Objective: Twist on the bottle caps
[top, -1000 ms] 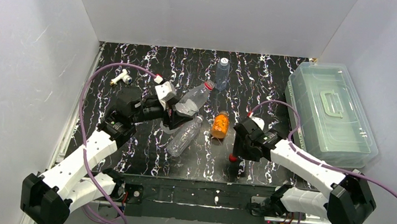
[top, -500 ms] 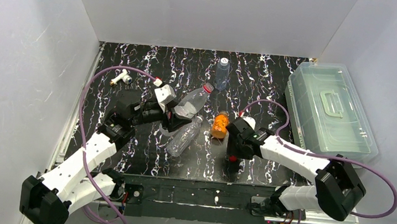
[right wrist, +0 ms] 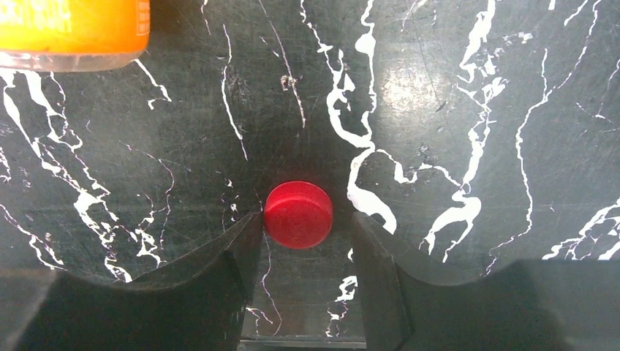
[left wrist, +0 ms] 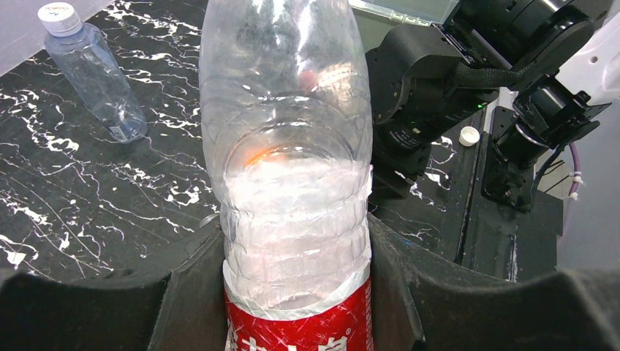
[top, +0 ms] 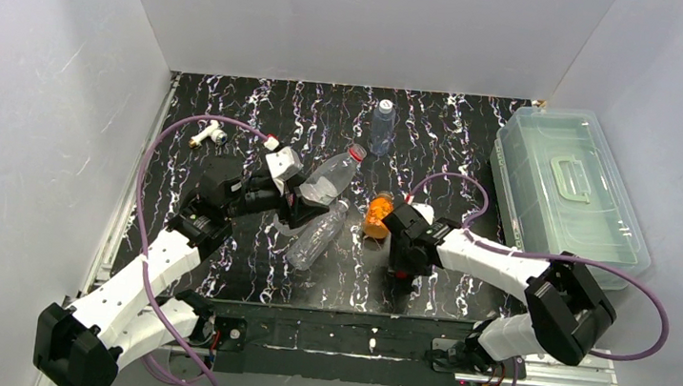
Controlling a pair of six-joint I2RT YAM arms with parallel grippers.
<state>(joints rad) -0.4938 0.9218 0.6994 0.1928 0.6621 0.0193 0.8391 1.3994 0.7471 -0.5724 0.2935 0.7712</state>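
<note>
The overhead view is showing the left gripper (top: 302, 205) clamping the lower body of a clear bottle (top: 330, 177) left of centre, its neck pointing toward the top of the frame. The left wrist view is adding what the overhead one is not resolving: both fingers (left wrist: 183, 292) are pressing against the bottle's red label, and a loose white cap (left wrist: 469, 135) is lying at the right of the frame beside the other arm. The right gripper (top: 399, 264) is pointing down at the table (top: 260, 108) just below the orange bottle (top: 378, 214). Only the right wrist view is showing its jaws standing spread with the red cap (right wrist: 298, 214) lying flat on the table between the fingertips, close against the left-hand one and clear of the other.
</note>
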